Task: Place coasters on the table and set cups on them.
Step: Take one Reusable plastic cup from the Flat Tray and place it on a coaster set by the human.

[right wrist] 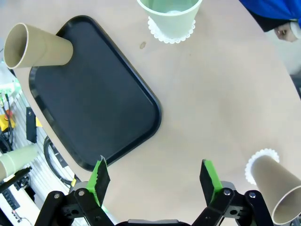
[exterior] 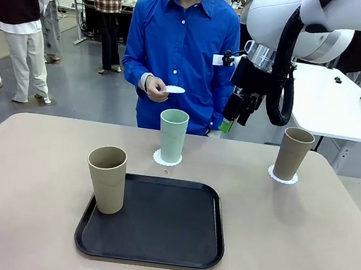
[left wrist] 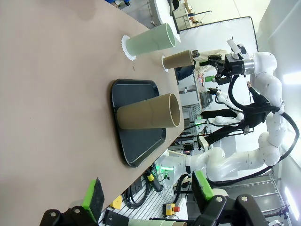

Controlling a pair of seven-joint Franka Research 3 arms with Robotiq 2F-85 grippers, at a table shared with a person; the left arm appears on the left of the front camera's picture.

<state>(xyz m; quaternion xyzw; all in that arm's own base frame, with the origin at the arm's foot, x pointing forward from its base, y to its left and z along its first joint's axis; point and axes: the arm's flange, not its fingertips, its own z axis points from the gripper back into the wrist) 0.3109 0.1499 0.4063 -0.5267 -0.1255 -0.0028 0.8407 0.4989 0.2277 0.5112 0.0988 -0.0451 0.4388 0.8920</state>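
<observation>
Left gripper [left wrist: 148, 188] hangs with jaws wide apart, empty. A tan cup [exterior: 106, 178] stands at the left edge of the black tray [exterior: 151, 254], which lies by the table [exterior: 29, 175]'s front edge. The mint cup [exterior: 172, 134] sits on the middle coaster [exterior: 166, 160] near the far edge. Behind it the person's hand [exterior: 154, 89] holds a loose coaster [exterior: 175, 90]. Right gripper [right wrist: 155, 176] hovers spread open and empty, its right arm [exterior: 328, 21] lettered "FRA". A second tan cup [exterior: 294, 153] stands on the right coaster [exterior: 282, 178] near the far right corner

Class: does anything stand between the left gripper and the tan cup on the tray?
Nothing visible does: between the left gripper and the tan cup lie only bare table and the tray rim.
</observation>
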